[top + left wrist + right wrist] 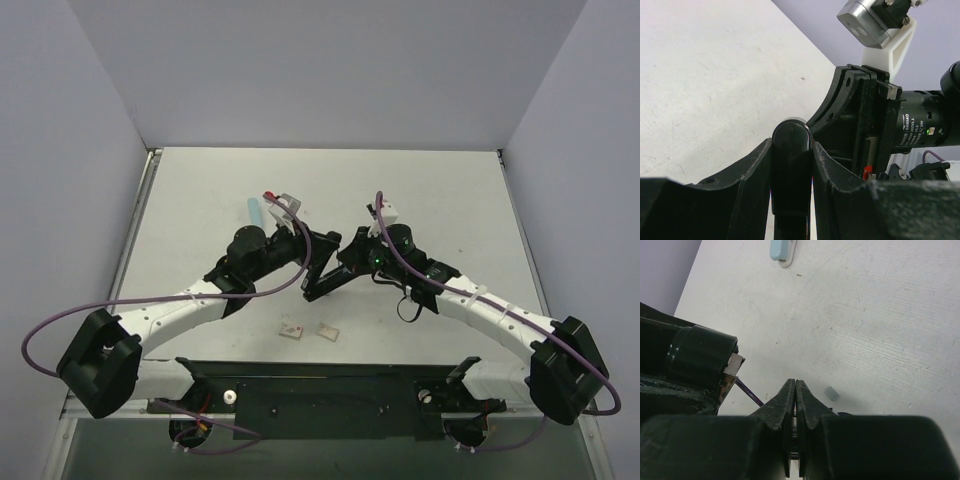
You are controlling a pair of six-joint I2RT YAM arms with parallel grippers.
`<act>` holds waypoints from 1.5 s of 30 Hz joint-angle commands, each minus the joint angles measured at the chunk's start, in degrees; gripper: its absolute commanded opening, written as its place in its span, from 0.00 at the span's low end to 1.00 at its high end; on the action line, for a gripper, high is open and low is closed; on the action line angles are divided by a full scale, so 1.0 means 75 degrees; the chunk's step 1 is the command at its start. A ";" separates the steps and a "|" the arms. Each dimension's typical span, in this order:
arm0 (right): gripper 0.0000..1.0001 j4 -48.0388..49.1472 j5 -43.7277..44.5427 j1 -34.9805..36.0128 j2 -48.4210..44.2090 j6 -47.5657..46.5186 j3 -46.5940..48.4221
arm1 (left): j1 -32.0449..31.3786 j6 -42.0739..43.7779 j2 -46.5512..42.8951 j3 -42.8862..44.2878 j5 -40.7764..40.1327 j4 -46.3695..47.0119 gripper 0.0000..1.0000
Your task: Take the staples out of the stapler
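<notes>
The black stapler hangs above the middle of the table, held up off the surface. My left gripper is shut on it. In the left wrist view the stapler's rounded black end stands pinched between both fingers of the left gripper. My right gripper sits close against the stapler from the right. Its fingers are pressed together in the right wrist view, where the right gripper tip points at the table. Whether something thin sits in the slit I cannot tell. The staples inside are hidden.
A pale blue rounded bar lies at the back left, its end also showing as the blue bar. Two small light pieces lie near the front. A small grey piece lies on the table by the right fingertips.
</notes>
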 commanded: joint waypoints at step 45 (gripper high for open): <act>0.00 0.3279 -0.1229 -0.0700 0.0364 0.1466 -0.1036 | -0.0361 0.0659 0.2331 0.2933 -0.1388 0.2869 0.00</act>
